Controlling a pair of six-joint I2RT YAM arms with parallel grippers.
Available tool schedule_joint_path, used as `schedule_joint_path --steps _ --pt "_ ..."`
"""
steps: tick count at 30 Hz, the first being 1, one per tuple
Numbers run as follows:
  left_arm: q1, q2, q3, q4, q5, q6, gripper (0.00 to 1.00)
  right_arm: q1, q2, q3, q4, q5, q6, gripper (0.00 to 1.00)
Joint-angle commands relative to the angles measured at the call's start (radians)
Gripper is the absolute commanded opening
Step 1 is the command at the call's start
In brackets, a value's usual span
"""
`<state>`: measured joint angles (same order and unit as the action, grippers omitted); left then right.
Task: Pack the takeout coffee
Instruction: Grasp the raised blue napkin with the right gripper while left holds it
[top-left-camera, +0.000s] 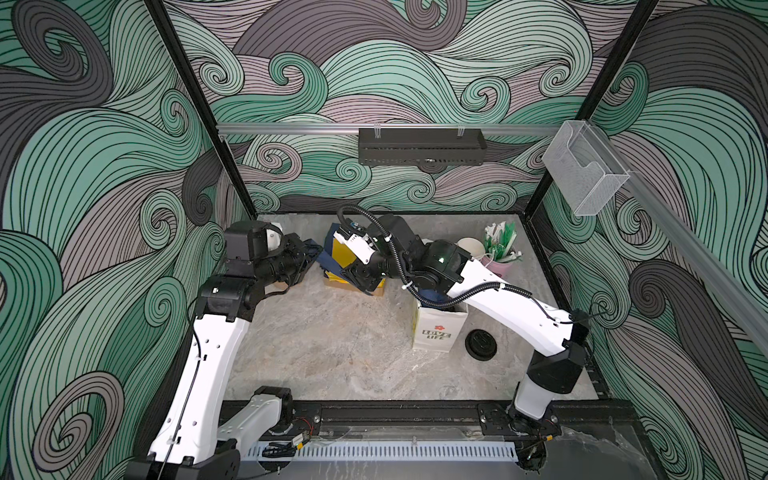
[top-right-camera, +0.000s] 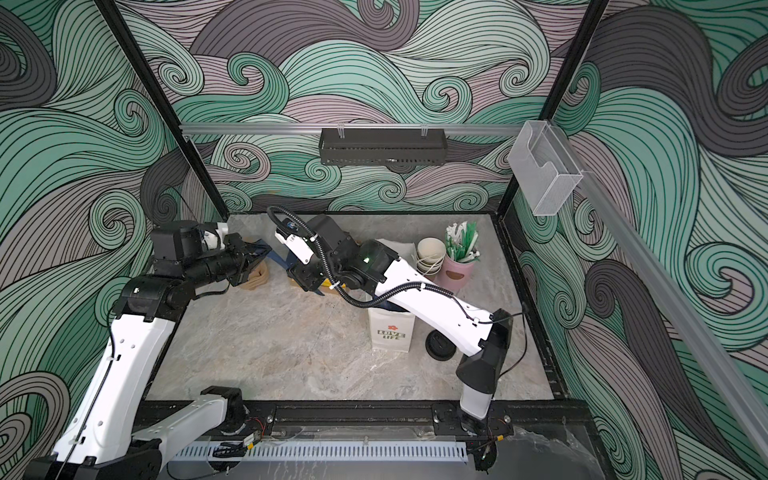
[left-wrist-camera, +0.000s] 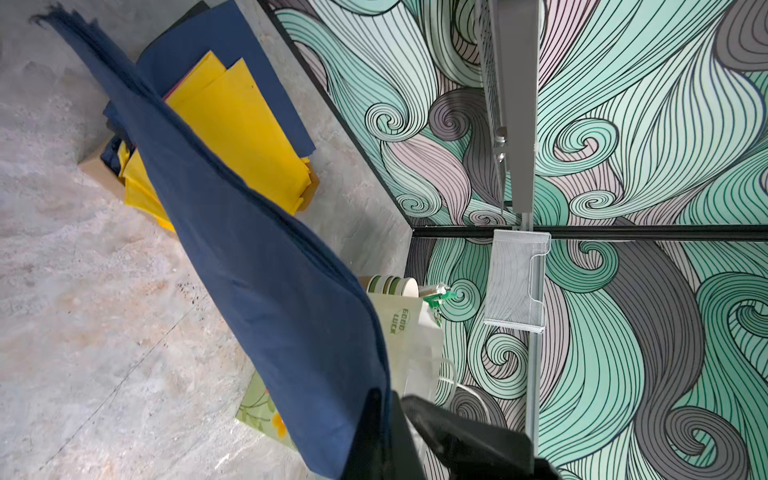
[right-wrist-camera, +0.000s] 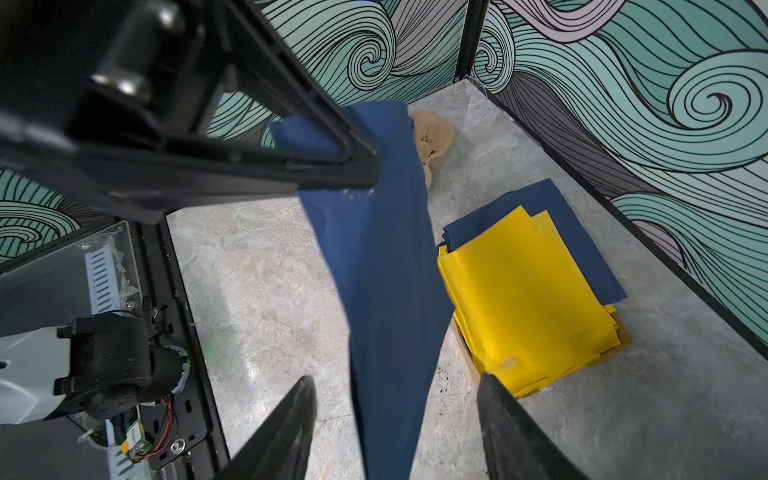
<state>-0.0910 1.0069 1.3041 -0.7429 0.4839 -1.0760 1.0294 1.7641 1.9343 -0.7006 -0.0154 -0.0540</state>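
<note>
We have the left gripper (right-wrist-camera: 368, 176) clenched on one end of a long navy-blue tissue-paper sheet (right-wrist-camera: 382, 270), which stretches out above the grey marbled tabletop (right-wrist-camera: 257, 282). The right gripper (right-wrist-camera: 395, 378) is released, its jaws spread wide with the sheet between them and a gap on each side. Beside the sheet lies a stack of yellow and navy paper sheets (right-wrist-camera: 519, 299). We can find the stacked paper coffee cups in both top views.

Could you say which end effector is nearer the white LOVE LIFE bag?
Right. The right end effector hovers by the yellow sheets, behind and left of the bag; the left end effector, clamping the blue sheet, is farther left.
</note>
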Motion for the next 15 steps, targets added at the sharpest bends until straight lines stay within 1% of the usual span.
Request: schedule_joint_path --steps 1,2,4,6,7,9,13,15 --pt "-0.006 -0.029 -0.002 -0.07 0.03 -0.026 0.0 0.013 -0.001 -0.039 0.113 -0.094 -0.051 0.64" --pt "-0.005 -0.035 -0.003 -0.076 0.031 -0.031 0.0 0.015 -0.004 -0.055 0.135 -0.116 -0.038 0.64" --pt "-0.006 -0.045 -0.005 -0.089 0.031 -0.037 0.0 0.022 -0.004 -0.079 0.169 -0.125 -0.018 0.64" --pt "-0.007 -0.056 -0.009 -0.094 0.031 -0.047 0.0 0.028 -0.002 -0.097 0.192 -0.112 -0.005 0.63" --pt "-0.008 -0.062 -0.012 -0.096 0.033 -0.054 0.0 0.031 0.0 -0.111 0.21 -0.095 0.005 0.6" --pt "-0.008 -0.07 -0.014 -0.098 0.036 -0.064 0.0 0.037 0.002 -0.128 0.243 -0.085 0.016 0.54" --pt "-0.009 -0.077 -0.005 -0.11 0.038 -0.073 0.0 0.046 0.027 -0.123 0.284 -0.066 0.019 0.38" --pt "-0.009 -0.077 0.002 -0.113 0.039 -0.071 0.0 0.047 0.038 -0.114 0.29 -0.073 0.022 0.28"
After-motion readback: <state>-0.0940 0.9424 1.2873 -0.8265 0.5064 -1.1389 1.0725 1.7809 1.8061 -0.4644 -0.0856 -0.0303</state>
